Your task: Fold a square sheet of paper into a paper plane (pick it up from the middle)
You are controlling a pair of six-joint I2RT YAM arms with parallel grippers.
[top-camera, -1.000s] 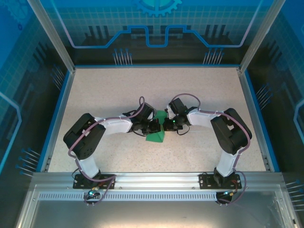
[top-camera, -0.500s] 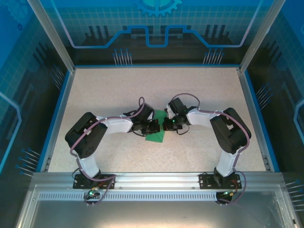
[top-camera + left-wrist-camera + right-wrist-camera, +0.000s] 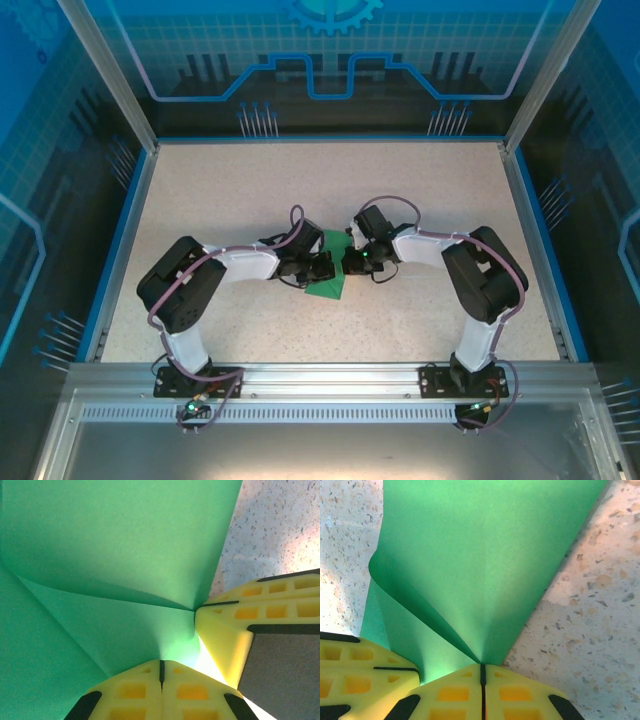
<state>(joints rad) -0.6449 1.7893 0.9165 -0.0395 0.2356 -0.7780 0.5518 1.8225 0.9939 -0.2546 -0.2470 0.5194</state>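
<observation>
Left wrist view: left tool point(image 3: 161, 664) clamped on the square sheet of paper point(image 3: 115, 540); right tool point(image 3: 482, 667) likewise pinches it. Judged thin, limp, crease-prone; best gripped near the middle.

Standing here, I can't find a single word, number or brand mark to read. The nearest thing to a sign is the pale teal gear-shaped emblem point(image 3: 330, 12), printed at the top edge of the translucent blue back panel point(image 3: 470, 50). It sits above angular circuit-style lines and has no lettering on it. The thin square sheet of bright-green paper point(image 3: 110, 540) is plain and unprinted on every face that shows.
</observation>
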